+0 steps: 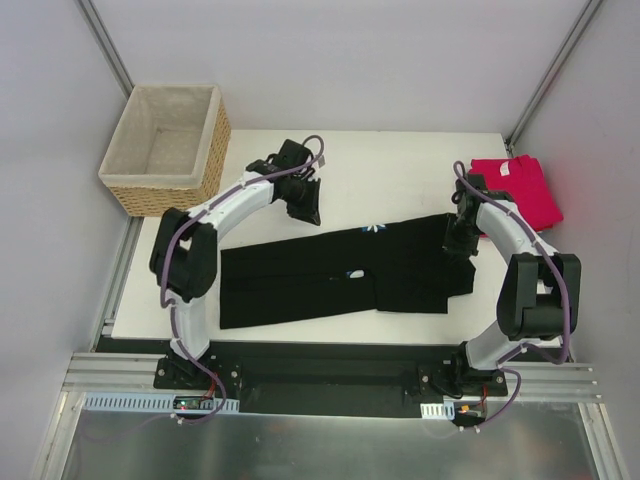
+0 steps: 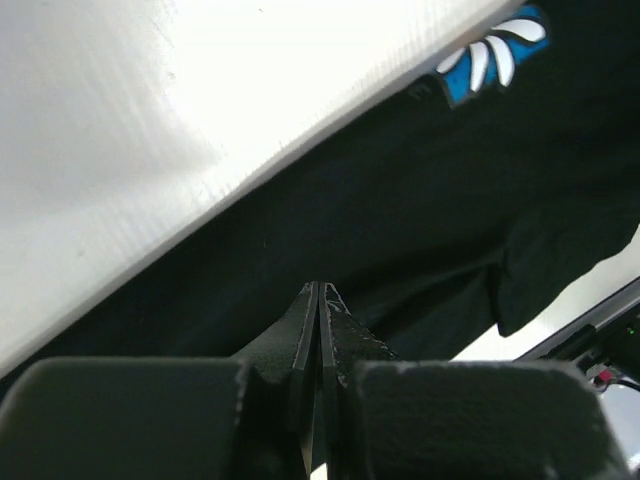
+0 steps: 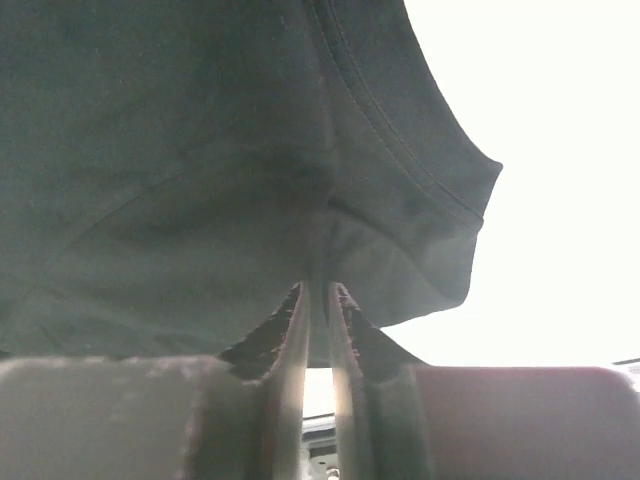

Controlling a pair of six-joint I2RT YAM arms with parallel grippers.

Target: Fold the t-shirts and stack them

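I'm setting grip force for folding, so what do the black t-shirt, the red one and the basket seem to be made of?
Black t-shirt with blue daisy print: soft matte knit, probably cotton jersey; it wrinkles and has stitched hems. Folded pinkish-red t-shirt: similar matte cloth, fibre unclear. Woven tan basket: wicker-like strands in its wall, with a pale fabric lining.

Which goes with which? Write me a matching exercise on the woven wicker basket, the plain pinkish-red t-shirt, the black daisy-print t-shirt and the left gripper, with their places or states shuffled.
1. woven wicker basket
2. plain pinkish-red t-shirt
3. black daisy-print t-shirt
4. left gripper

A. shut, holding nothing
B. spread across the middle of the table
C. far left corner
D. folded, far right

Pairs: 1-C, 2-D, 3-B, 4-A
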